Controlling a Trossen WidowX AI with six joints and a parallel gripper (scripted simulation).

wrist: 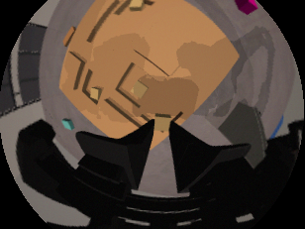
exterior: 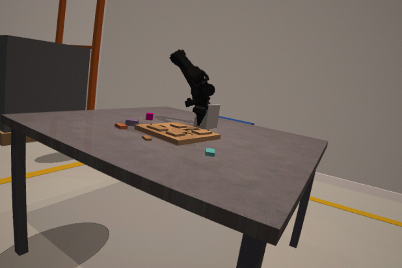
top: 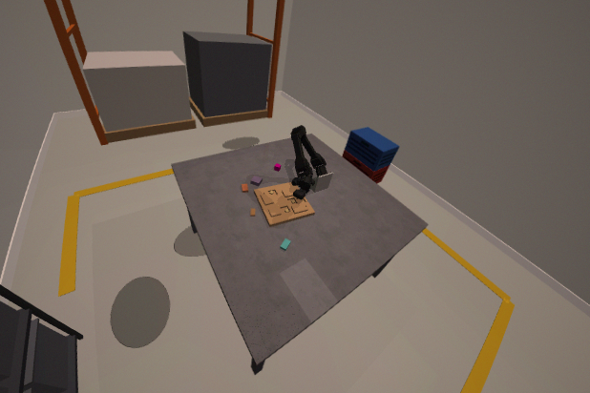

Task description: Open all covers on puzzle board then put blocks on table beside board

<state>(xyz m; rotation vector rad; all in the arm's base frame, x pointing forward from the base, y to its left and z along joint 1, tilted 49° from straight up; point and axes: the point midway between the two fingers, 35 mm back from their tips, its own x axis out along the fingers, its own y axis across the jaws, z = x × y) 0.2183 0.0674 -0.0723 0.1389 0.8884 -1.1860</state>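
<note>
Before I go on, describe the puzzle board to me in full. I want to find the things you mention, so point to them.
The puzzle board (top: 281, 216) (exterior: 198, 140) (wrist: 218, 54) is a flat, four-sided, orange-brown slab that looks like wood, lying flat on the table (top: 363, 227) (exterior: 182, 168). Raised plates of the same colour sit on it, with dark, angled grooves and small yellowish knobs or blocks. The gripper (top: 299, 195) (exterior: 199, 124) (wrist: 161, 122) is shut on one of these yellowish pieces (wrist: 162, 124) near a corner. I can't tell which covers are open.

The gripper (top: 300, 195) (exterior: 199, 125) (wrist: 161, 122) hides part of the puzzle board (top: 280, 208) (exterior: 178, 142) (wrist: 163, 58). The wrist view cuts off the magenta block (wrist: 246, 5) at its top edge. The pale piece (wrist: 162, 123) at the fingertips is partly covered.
</note>
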